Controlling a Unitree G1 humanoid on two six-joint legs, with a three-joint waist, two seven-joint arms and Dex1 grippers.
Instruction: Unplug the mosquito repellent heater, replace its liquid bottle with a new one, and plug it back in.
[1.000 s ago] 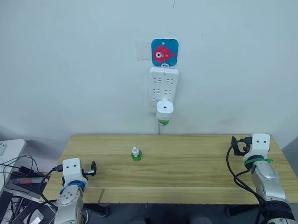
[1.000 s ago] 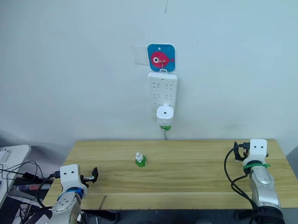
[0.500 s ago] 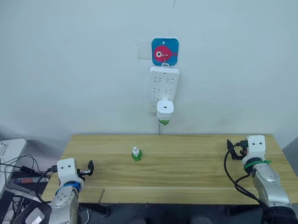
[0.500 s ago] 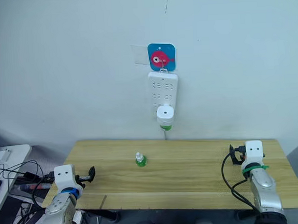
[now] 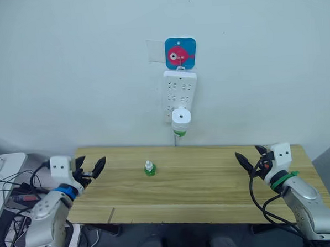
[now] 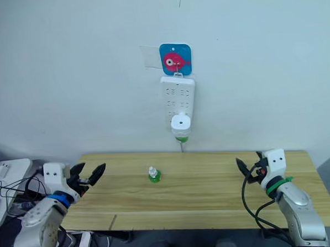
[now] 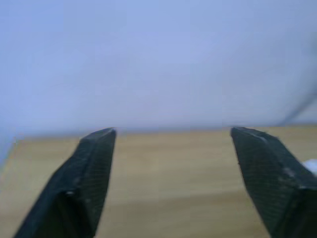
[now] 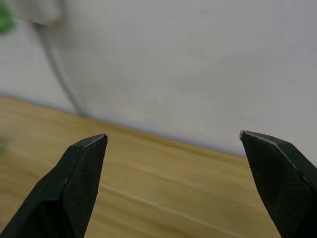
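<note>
**Mosquito repellent heater** point(image 5: 181, 116). Upper centre of the frame, plugged into the lowest sockets of the power strip point(image 5: 178, 93). Small white rounded unit with a round vent hole facing the camera; a green liquid bottle hangs from its underside, so the prongs, presumably seated in the strip, are hidden. It sits well above the table, which suggests an arm must reach up and forward to pull it free.

**Power strip.** Long, white, hung upright on the wall from a hook under a blue square plaque with a pink fish point(image 5: 180, 53). Its cable drops behind the table's far edge.

**New bottle** point(image 5: 149, 169). Centre of the frame, standing upright on the wooden table point(image 5: 212, 182), left of the heater's line and well below it. Green base, pale cap. Likely set out there within reach of either arm for the swap.

**Left gripper** point(image 5: 91, 168). Lower left of the frame, over the table's left end, fingers spread wide, holding nothing. Well apart from the bottle.

**Right gripper** point(image 5: 251, 156). Lower right of the frame, over the table's right end, fingers likewise spread wide and empty, pointing inward toward the centre.

**Task status (judged).** Heater not yet unplugged; both arms appear poised at the sides, ready for a first reach.
</note>
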